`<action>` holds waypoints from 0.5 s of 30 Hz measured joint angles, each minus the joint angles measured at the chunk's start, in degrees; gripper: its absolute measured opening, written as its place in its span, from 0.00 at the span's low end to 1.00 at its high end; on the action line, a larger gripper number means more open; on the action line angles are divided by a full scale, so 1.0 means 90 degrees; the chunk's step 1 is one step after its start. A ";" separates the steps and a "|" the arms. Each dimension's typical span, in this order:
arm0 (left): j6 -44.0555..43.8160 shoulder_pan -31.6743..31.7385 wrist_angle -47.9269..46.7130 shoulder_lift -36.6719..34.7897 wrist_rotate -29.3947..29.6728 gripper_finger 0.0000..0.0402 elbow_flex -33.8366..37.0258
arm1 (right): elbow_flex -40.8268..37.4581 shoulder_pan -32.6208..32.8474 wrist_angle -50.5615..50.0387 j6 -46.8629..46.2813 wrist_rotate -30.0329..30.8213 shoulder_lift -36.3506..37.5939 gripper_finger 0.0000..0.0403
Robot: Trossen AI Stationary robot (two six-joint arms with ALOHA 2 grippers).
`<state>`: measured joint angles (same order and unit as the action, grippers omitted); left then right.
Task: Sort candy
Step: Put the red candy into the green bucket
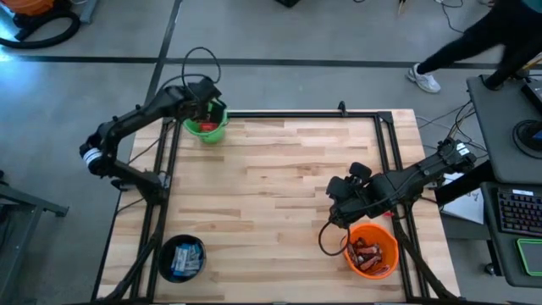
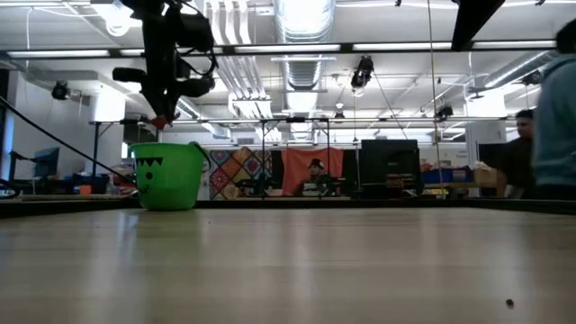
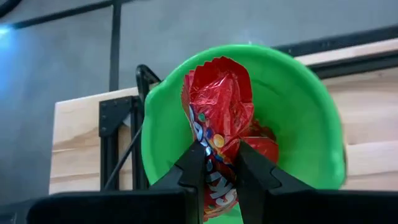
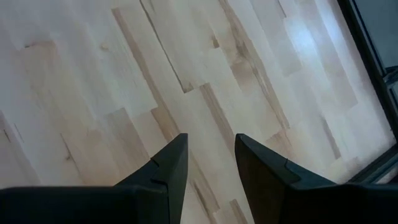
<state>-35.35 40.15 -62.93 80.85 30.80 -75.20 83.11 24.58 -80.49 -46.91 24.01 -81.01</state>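
Left gripper [image 3: 217,163]: I see its dark fingers pinching a crinkled, shiny red foil candy packet [image 3: 219,109] over the round green plastic bucket [image 3: 298,93].
Right gripper [image 4: 210,155]: fingers spread, nothing between them, above the pale wood-plank table [image 4: 124,74].
Orange bucket [image 1: 373,252]: brown bars inside.

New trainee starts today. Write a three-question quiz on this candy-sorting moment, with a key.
1. True or false: the left gripper holds a red packet over the green bucket.
2. Which bucket sits nearest the right gripper? A green, B black, C orange.
3. Fill in: the right gripper's fingers are empty and ____.

Key: 1 true; 2 C, the orange bucket; 3 open.
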 joint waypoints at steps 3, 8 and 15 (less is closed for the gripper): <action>0.0384 0.0242 0.0272 0.0096 -0.0353 0.09 0.0015 | 0.0000 0.0000 0.0000 -0.0059 0.0000 0.0000 0.31; 0.0923 0.0291 0.0917 0.0250 -0.0543 0.09 0.0025 | 0.0000 -0.0005 0.0001 -0.0291 0.0002 0.0000 0.31; 0.1071 0.0337 0.0993 0.0448 -0.0541 0.18 0.0000 | 0.0000 -0.0005 0.0000 -0.0462 0.0001 0.0000 0.31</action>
<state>-25.71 43.18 -53.99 84.88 25.93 -75.20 83.11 24.53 -80.49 -51.07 24.02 -81.01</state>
